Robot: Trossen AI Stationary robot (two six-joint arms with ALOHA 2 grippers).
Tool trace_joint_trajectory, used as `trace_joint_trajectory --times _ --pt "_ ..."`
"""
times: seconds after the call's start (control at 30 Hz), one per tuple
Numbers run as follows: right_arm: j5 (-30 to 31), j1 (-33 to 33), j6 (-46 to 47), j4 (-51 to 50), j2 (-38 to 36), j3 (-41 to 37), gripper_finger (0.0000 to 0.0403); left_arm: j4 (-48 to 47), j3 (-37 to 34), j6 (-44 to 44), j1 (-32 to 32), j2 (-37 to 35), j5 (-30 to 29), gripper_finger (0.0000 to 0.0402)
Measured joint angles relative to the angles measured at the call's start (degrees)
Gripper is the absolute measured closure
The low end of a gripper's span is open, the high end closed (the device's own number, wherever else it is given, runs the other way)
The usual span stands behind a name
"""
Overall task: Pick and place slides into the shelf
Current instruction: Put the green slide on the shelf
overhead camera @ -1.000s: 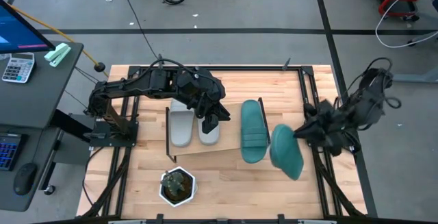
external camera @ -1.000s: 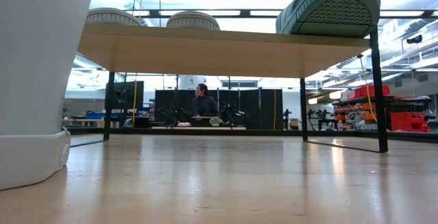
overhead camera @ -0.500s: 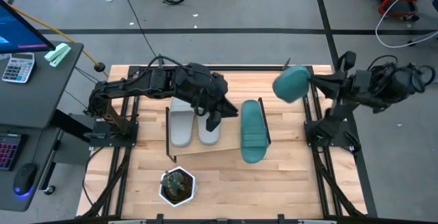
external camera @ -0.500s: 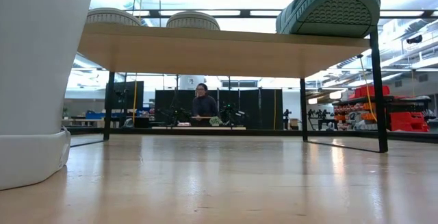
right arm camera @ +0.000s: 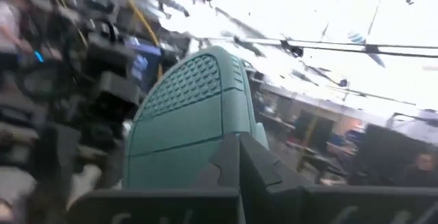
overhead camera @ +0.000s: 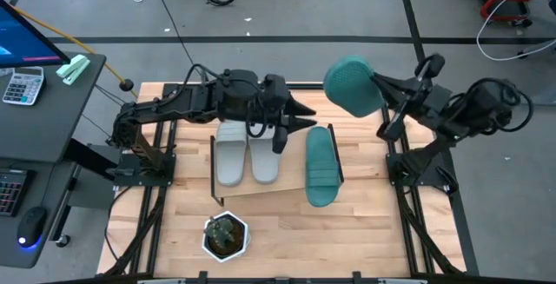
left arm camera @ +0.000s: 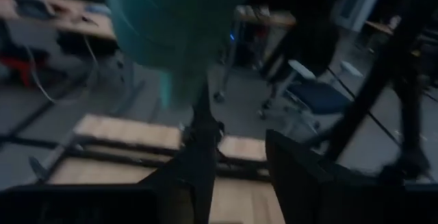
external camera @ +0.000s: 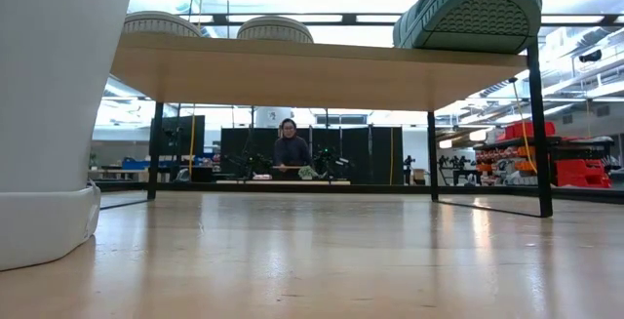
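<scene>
Shelf [overhead camera: 261, 188] holds two grey slides [overhead camera: 247, 155] and one teal slide [overhead camera: 321, 166] at its right end. Right gripper [overhead camera: 380, 93] pinches the fourth teal slide [overhead camera: 351, 86] high beyond the shelf's far right corner; left gripper [overhead camera: 291, 121] hangs spread above the grey pair. Risk: the shelf's right end looks crowded, so lowering there could knock the seated teal slide off.

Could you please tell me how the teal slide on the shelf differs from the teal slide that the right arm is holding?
The teal rubber slide on the shelf lies flat, strap up, at the light wooden shelf's right end; the teal rubber slide in the right hand is raised off the table, ridged sole facing the camera. The first lies free; the second is gripped by the right hand. Both share the same teal colour.
</scene>
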Motion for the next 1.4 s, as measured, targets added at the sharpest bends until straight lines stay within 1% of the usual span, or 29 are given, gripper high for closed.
trace_joint_trajectory --times 0.1,0.2,0.33,0.47,0.6,0.73,0.9,1.0,1.1,1.17,1.27,1.4 --pt "-3.7 -2.0 1.9 2.3 0.1 0.0 0.0400 5.0 0.0 3.1 0.0 0.0 -2.9 0.0247" --pt "-4.8 -3.5 0.7 4.5 0.4 0.0 0.0400 10.0 0.0 4.8 0.0 0.0 -3.6 0.0225" --pt "-7.3 -5.7 -0.9 10.2 0.8 0.0 0.0401 13.5 0.0 5.8 0.1 0.0 -4.3 0.0194" --pt "-11.8 -8.9 -1.0 13.1 1.9 0.0 0.0401 15.1 0.0 3.5 0.8 0.1 -5.3 0.0166" --pt "-16.9 -12.4 2.4 13.2 3.4 0.0 0.0401 14.6 0.0 -1.6 1.9 0.2 -9.1 0.0143" --pt "-17.8 -13.6 4.4 12.2 4.4 0.0 0.0401 13.1 0.0 -4.2 3.0 0.3 -9.6 0.0131" --pt "-16.7 -13.5 3.9 7.9 3.1 0.0 0.0402 9.5 0.0 -4.0 2.8 0.1 -9.6 0.0135" --pt "-16.4 -13.5 5.7 5.4 1.1 0.0 0.0401 7.7 0.0 -3.9 2.8 0.1 -9.5 0.0141" --pt "-16.1 -13.5 8.1 0.5 -1.0 0.0 0.0395 6.3 0.0 -4.0 2.8 0.1 -9.6 0.0145" --pt "-15.8 -13.5 10.3 -5.3 -2.6 0.0 0.0389 5.6 0.0 -3.9 2.9 0.1 -9.6 0.0147" --pt "-13.3 -13.5 14.6 -16.7 -5.4 0.0 0.0376 4.5 0.0 -3.9 2.9 0.1 -9.6 0.0147" --pt "-11.8 -13.5 24.4 -33.4 -8.8 0.0 0.0351 3.1 0.0 -3.5 2.9 0.1 -9.5 0.0149"
